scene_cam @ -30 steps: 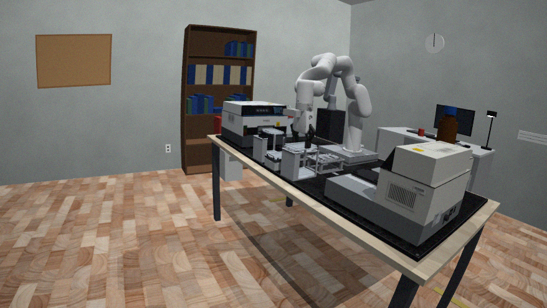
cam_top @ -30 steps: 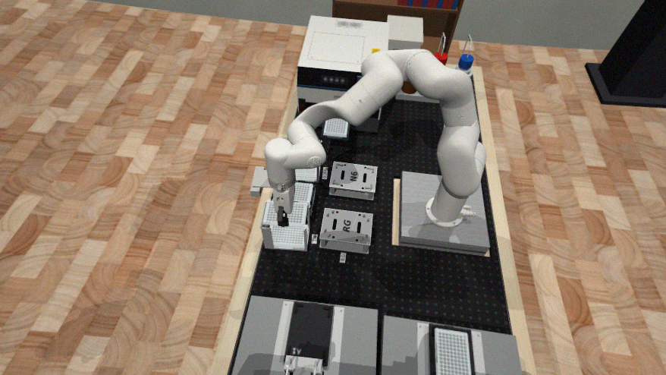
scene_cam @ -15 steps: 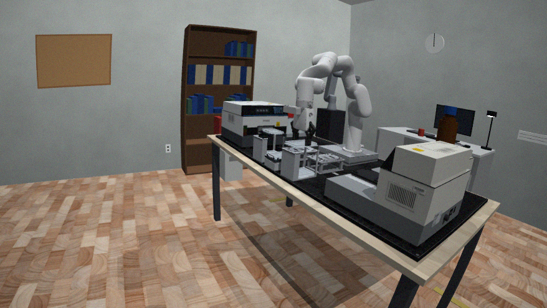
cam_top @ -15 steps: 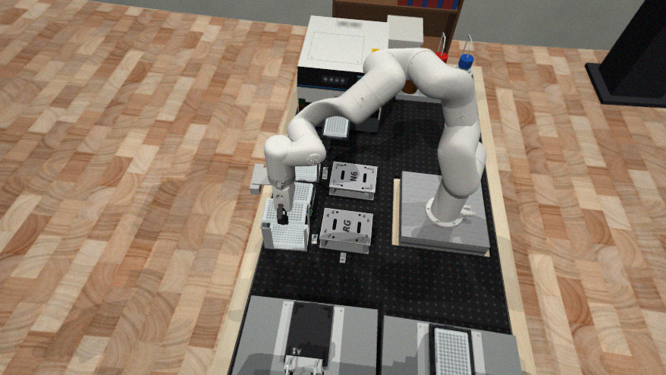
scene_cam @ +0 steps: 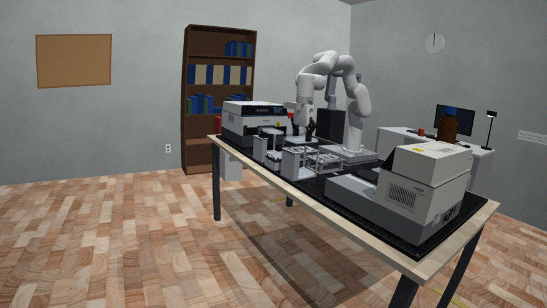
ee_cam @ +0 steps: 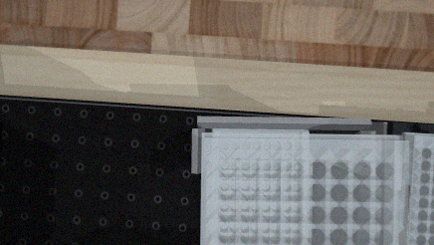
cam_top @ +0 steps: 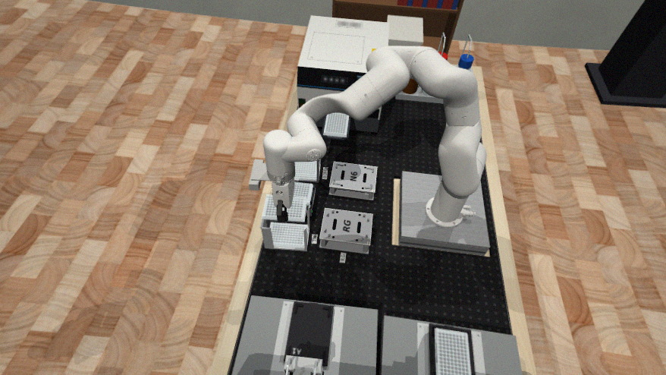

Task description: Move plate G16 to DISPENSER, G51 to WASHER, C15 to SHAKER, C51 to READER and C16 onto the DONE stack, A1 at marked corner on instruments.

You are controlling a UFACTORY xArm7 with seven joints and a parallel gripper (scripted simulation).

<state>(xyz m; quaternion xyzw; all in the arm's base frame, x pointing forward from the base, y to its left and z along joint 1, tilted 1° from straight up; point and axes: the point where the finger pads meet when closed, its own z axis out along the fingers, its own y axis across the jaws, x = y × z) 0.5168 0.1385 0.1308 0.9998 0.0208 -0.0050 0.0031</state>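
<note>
My gripper (cam_top: 281, 212) (scene_cam: 304, 134) is shut on a white well plate (cam_top: 293, 210) (scene_cam: 300, 141) (ee_cam: 259, 189). It holds the plate level above the front white stack rack (cam_top: 266, 237) (scene_cam: 292, 168) (ee_cam: 279, 121) at the deck's left edge. I cannot read the plate's label. Another plate (cam_top: 287, 235) lies lower inside that rack. In the wrist view the held plate looks half see-through, with the lower plate's wells showing beneath. The fingers themselves are outside the wrist view.
More plates sit just behind the rack (cam_top: 306, 170), on the back instrument's tray (cam_top: 336, 124) and in the front right instrument (cam_top: 451, 351). The front left instrument's black nest (cam_top: 309, 326) is bare. Nests N6 (cam_top: 352, 176) and RG (cam_top: 347, 227) stand to the right.
</note>
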